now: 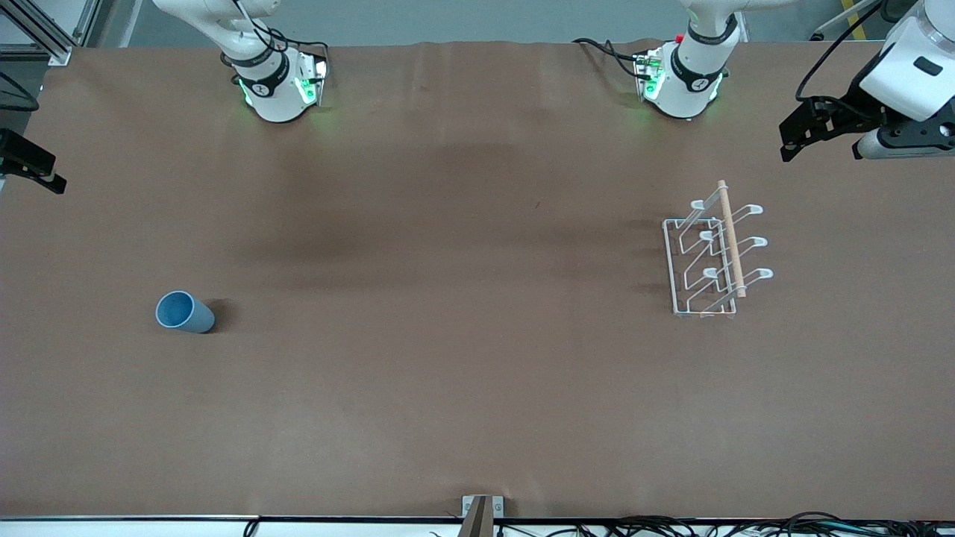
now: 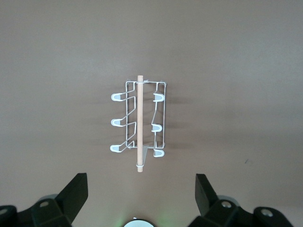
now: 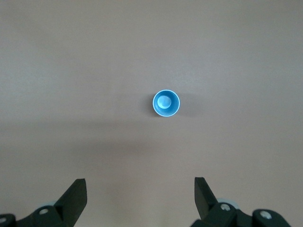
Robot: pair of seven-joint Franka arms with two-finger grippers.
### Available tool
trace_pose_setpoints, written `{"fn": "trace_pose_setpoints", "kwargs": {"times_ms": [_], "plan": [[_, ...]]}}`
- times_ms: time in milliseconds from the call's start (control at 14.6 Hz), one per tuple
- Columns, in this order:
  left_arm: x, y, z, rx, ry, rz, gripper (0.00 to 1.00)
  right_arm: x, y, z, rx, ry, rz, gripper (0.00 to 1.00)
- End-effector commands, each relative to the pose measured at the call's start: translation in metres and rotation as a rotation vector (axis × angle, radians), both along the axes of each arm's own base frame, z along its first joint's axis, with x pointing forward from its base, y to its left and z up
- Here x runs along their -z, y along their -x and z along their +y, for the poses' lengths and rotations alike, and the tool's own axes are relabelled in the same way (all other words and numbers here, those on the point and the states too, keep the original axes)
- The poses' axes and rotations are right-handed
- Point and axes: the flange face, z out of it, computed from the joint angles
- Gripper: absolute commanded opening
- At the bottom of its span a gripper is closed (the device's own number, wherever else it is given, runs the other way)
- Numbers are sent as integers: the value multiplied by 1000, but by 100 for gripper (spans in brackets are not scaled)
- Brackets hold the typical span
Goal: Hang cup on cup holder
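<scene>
The right tool (image 3: 139, 201) is hanging high over the cup (image 3: 165, 102), its fingers spread wide apart and holding nothing; its wrist view is looking straight down into the open mouth, which suggests a pose chosen for lining up a descent. The cup (image 1: 184, 312) is standing upright on the surface (image 1: 448, 373) toward the right arm's end, rim up, so it will probably need turning over before a prong can take it. The left tool (image 2: 141, 201) is hanging over the cup holder (image 2: 138, 123), fingers likewise apart and empty; the cup holder (image 1: 715, 257) is sitting well apart from the cup, toward the left arm's end, its prongs all bare.
</scene>
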Motion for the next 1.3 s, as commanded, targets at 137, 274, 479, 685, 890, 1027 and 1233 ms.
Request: {"fn": "trace_pose_setpoints", "kwargs": {"times_ms": [137, 274, 479, 685, 890, 1027, 1233], "plan": [[-5, -2, -4, 22, 10, -3, 100, 0, 7, -2, 3, -12, -1, 100], [-5, -2, -2, 19, 10, -3, 100, 1, 7, -2, 0, -12, 1, 100], [-6, -2, -2, 19, 12, -5, 100, 1, 7, -2, -9, -10, 2, 100], [-6, -3, -2, 20, 13, -4, 100, 2, 6, -3, -15, -11, -3, 100], [-6, -3, -2, 20, 13, -4, 100, 10, 0, -10, -10, -10, 0, 100], [-6, -3, -2, 20, 13, -4, 100, 35, -15, -34, 30, -9, 11, 100], [-6, -2, -3, 21, 13, -4, 100, 93, -48, -62, 72, -10, 49, 100]]}}
